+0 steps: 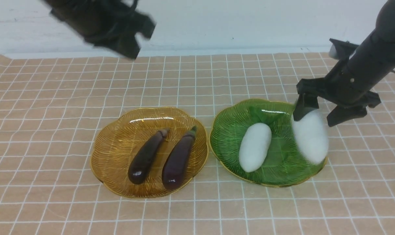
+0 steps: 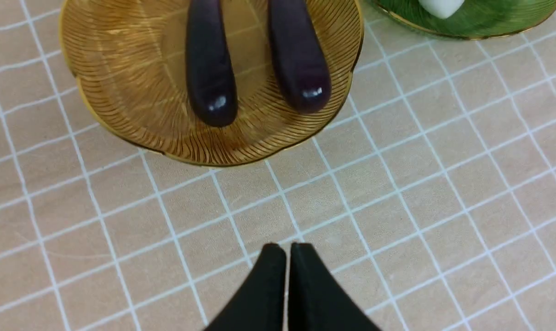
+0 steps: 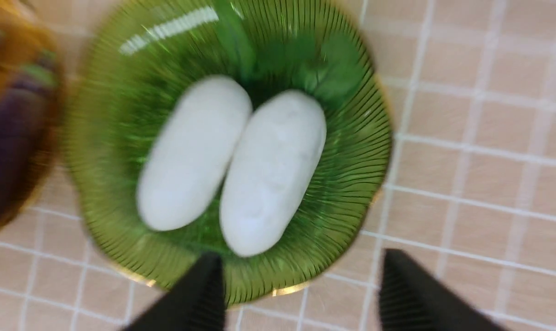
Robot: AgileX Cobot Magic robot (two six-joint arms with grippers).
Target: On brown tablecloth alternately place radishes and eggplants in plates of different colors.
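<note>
On the brown tablecloth (image 1: 53, 98) two dark eggplants (image 1: 147, 156) (image 1: 178, 159) lie side by side in the amber plate (image 1: 99, 153). The green plate (image 1: 282, 166) holds one white radish (image 1: 255, 147). A second radish (image 1: 310, 135), blurred, is at its right rim. My right gripper (image 1: 316, 118) hangs open just above it, gripping nothing. In the right wrist view both radishes (image 3: 192, 154) (image 3: 273, 172) lie together beyond the spread fingertips (image 3: 395, 271). My left gripper (image 1: 137, 42) is raised at the far left, shut and empty (image 2: 285, 250).
The two plates stand close together mid-cloth, rims nearly touching. A white wall runs behind the cloth's far edge. Bare cloth surrounds the plates on all sides.
</note>
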